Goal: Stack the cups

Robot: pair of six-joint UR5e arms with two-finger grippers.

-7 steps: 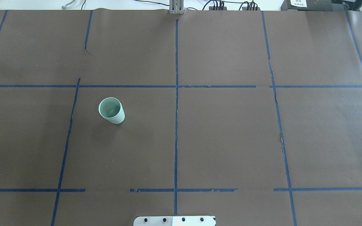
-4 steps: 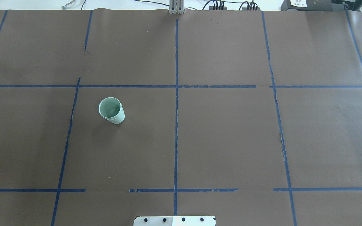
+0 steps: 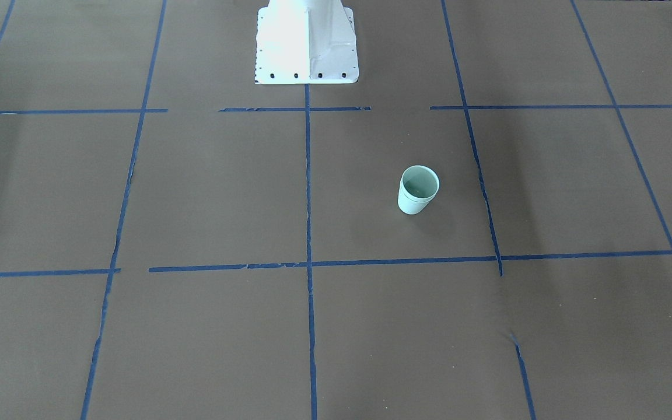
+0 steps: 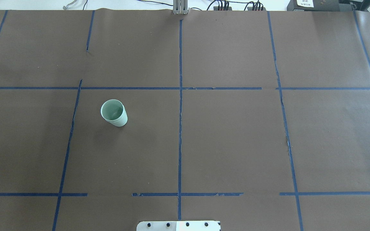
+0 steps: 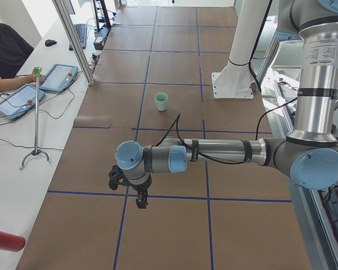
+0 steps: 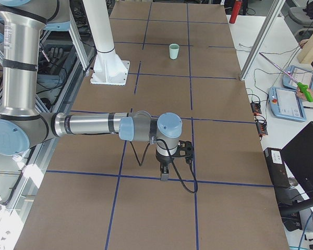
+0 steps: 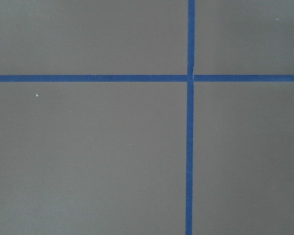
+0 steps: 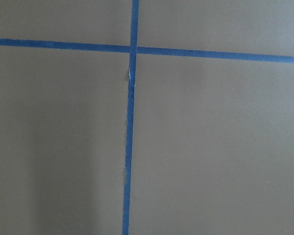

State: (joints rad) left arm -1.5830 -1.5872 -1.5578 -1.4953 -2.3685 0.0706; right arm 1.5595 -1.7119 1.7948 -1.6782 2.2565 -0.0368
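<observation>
Two pale mint-green cups (image 4: pixel 114 113) stand upright as one nested pair on the brown table, left of the centre line. A second rim line shows just below the top rim. The pair also shows in the front-facing view (image 3: pixel 418 189), the left view (image 5: pixel 161 101) and the right view (image 6: pixel 173 51). My left gripper (image 5: pixel 139 201) shows only in the left view, raised over the table's left end, far from the cups. My right gripper (image 6: pixel 164 176) shows only in the right view, over the table's right end. I cannot tell whether either is open or shut. Both wrist views show only paper and blue tape.
The robot's white base plate (image 4: pixel 178 225) sits at the near table edge. Blue tape lines (image 4: pixel 180 128) grid the brown paper. An operator (image 5: pixel 5 50) with tablets sits at a side table, and a thin stand (image 5: pixel 36 118) is there too.
</observation>
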